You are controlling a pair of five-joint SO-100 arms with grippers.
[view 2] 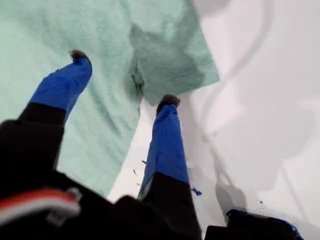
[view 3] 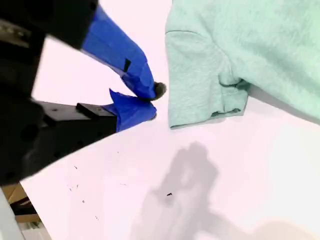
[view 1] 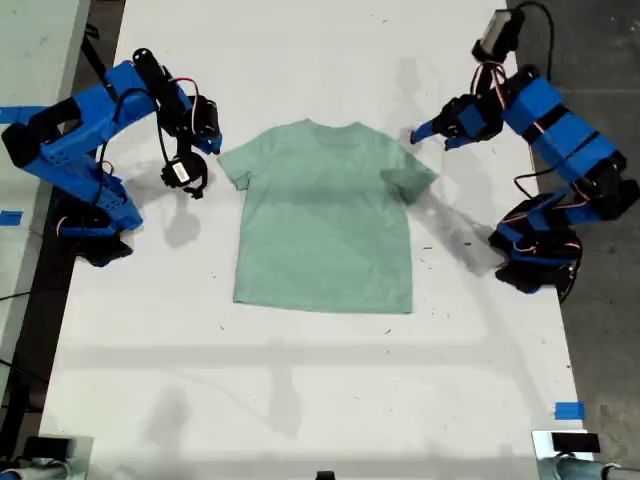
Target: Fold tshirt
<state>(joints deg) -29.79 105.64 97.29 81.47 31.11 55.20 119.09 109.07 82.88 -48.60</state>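
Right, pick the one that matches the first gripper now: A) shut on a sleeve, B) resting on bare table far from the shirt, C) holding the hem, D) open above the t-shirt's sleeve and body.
D: my first gripper has its jaws spread, empty, one fingertip over the t-shirt body and the other by the sleeve edge.

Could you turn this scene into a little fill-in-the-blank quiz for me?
1. The tshirt lies spread flat on a ___ table.
2. My first gripper hangs over a sleeve with its jaws ___.
3. My second gripper is beside the other sleeve with its jaws ___.
4. The tshirt's colour is pale ___.

Missing words: white; open; shut; green
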